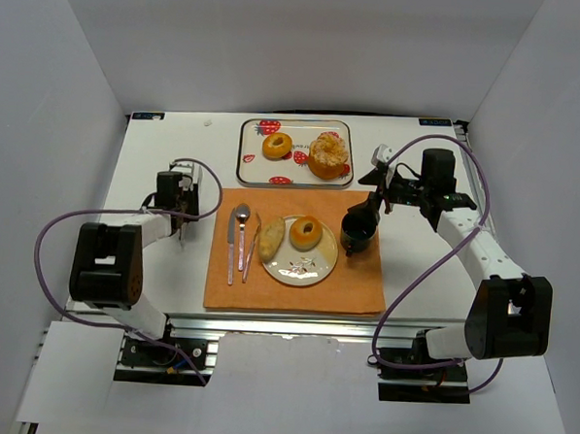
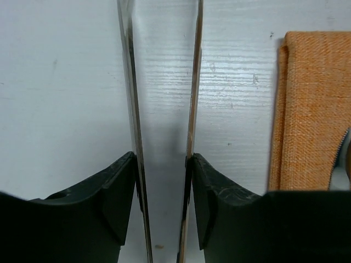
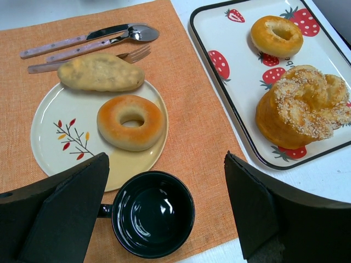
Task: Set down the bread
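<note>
Right wrist: right tool (image 3: 165, 164) gapes empty near smooth ring-shaped bread (image 3: 130, 121); left tool (image 2: 163, 55) parted.

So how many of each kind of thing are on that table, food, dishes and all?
Breads: 4 (plate ring, oval, tray ring, twist)
Cutlery: 3 (knife, spoon, fork)
Plate: 1
Tray: 1
Cup: 1
Mat: 1
Total: 11
</note>
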Robot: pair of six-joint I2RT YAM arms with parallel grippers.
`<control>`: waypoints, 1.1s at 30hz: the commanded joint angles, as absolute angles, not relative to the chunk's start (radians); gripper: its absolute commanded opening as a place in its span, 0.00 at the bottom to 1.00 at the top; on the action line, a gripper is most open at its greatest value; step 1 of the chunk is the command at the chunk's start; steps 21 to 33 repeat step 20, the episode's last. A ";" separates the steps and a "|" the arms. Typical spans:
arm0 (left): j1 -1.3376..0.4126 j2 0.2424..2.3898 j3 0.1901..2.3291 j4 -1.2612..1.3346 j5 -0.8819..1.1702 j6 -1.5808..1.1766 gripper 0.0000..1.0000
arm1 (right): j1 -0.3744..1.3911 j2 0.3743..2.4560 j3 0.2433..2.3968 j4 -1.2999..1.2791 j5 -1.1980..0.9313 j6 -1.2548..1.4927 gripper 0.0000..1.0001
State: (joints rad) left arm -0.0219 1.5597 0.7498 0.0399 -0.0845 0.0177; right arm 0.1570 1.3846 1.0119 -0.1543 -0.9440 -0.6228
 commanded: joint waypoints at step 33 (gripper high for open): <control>0.038 1.310 0.715 0.078 -0.022 -0.179 0.98 | 0.169 1.463 1.219 -0.172 -0.345 -0.258 0.89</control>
